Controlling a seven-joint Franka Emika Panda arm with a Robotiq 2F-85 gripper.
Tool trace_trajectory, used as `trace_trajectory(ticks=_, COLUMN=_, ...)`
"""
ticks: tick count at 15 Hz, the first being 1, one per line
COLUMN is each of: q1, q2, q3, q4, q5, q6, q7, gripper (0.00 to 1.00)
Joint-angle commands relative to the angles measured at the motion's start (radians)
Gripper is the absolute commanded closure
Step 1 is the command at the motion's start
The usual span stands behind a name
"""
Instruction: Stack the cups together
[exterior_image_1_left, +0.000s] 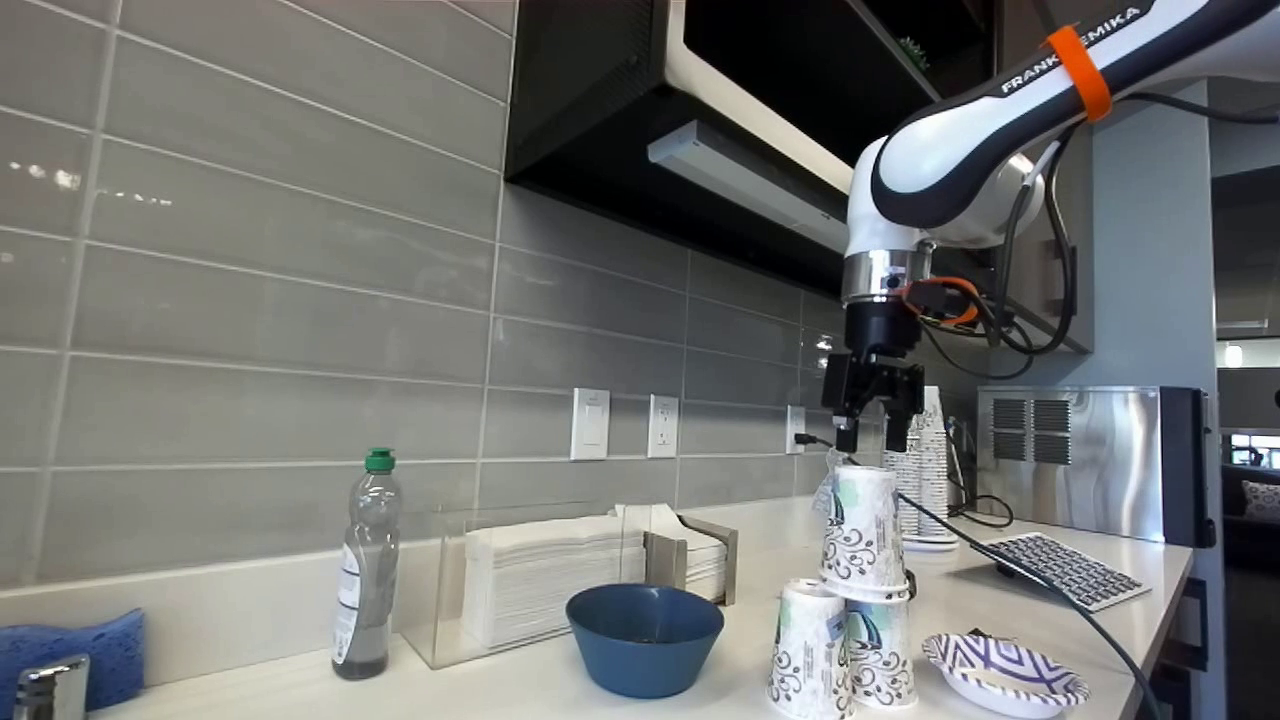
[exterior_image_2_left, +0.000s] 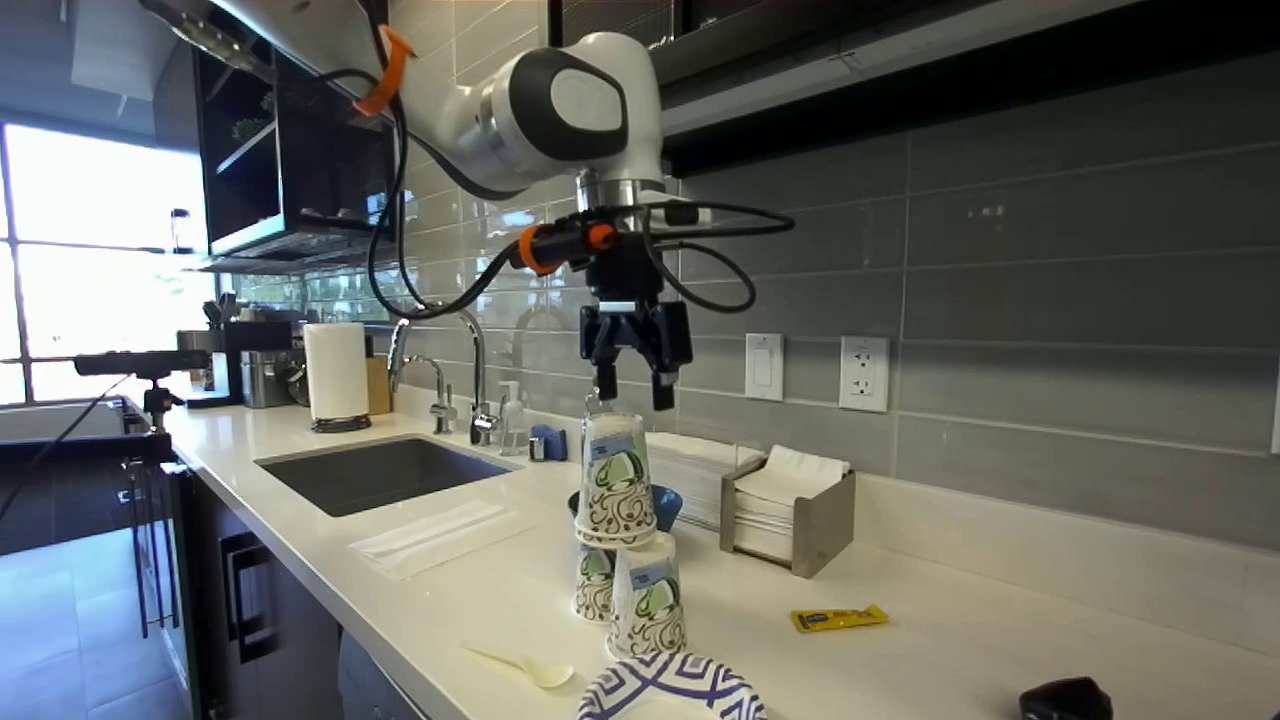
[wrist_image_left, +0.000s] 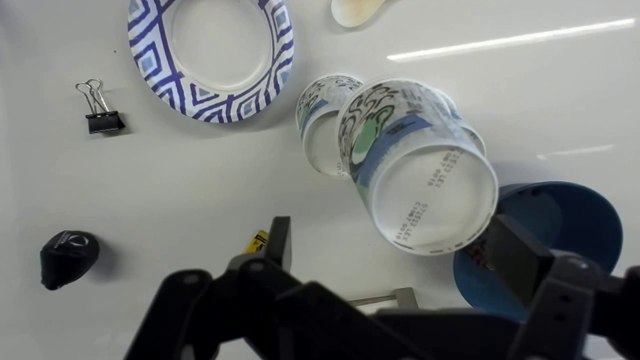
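Black and spread apart, the tool (exterior_image_1_left: 872, 440) is gripping nothing and hovering just above the top cup (exterior_image_1_left: 862, 530). Being paper, that cup is probably going to feel light, its wall giving under a hard pinch; the edge around its upturned base is likely stiffening it, so a gentle hold just below there is promising best, though the upward taper may be inviting a slip. From the tool it is standing at six o'clock in both exterior views; in the wrist view its base is showing near one o'clock of the gap between the fingers. Below, one lower cup (exterior_image_1_left: 808, 650) and its neighbour cup (exterior_image_1_left: 882, 650) are carrying it, upside down too, on the surface (wrist_image_left: 190, 175). Farther out in the wrist view, the blue bowl (wrist_image_left: 590, 220) is sitting at three o'clock, the patterned plate (wrist_image_left: 220, 45) towards half past ten.
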Motion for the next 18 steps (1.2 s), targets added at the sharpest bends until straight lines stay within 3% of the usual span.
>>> trace_trajectory(ticks=1, q1=-0.010, q2=-0.021, q3=-0.003, q4=-0.022, q5=0.028, q6=-0.008, q7=-0.038, gripper=0.00)
trace_trajectory(ticks=10, q1=-0.023, q2=-0.024, q3=-0.010, q4=-0.042, q5=0.024, q6=-0.013, q7=-0.040, gripper=0.00)
trace_trajectory(ticks=12, q1=-0.024, q2=-0.019, q3=-0.011, q4=-0.043, q5=0.028, q6=-0.011, q7=-0.043, gripper=0.26)
trace_trajectory(ticks=18, q1=-0.026, q2=-0.007, q3=-0.013, q4=-0.042, q5=0.033, q6=-0.006, q7=-0.050, gripper=0.70)
